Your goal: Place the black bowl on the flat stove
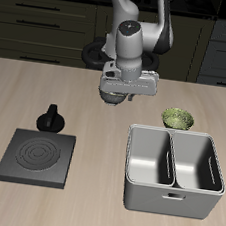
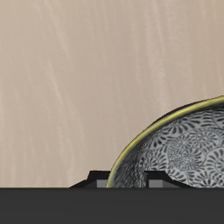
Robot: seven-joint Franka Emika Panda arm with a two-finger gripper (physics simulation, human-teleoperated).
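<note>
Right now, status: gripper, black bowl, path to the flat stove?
Gripper up off the table, jaw state unclear. Black bowl right under it; grasp not confirmed. Flat stove bare near the front edge; its small black knob just behind it.

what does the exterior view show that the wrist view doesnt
Only the exterior view shows the flat stove, its small black knob, the grey two-compartment bin, the green-yellow bowl and the arm with its gripper, whose jaws cannot be made out. Only the wrist view shows the black bowl up close: its speckled grey-white inside and yellowish rim. Both share the light wooden table.
</note>
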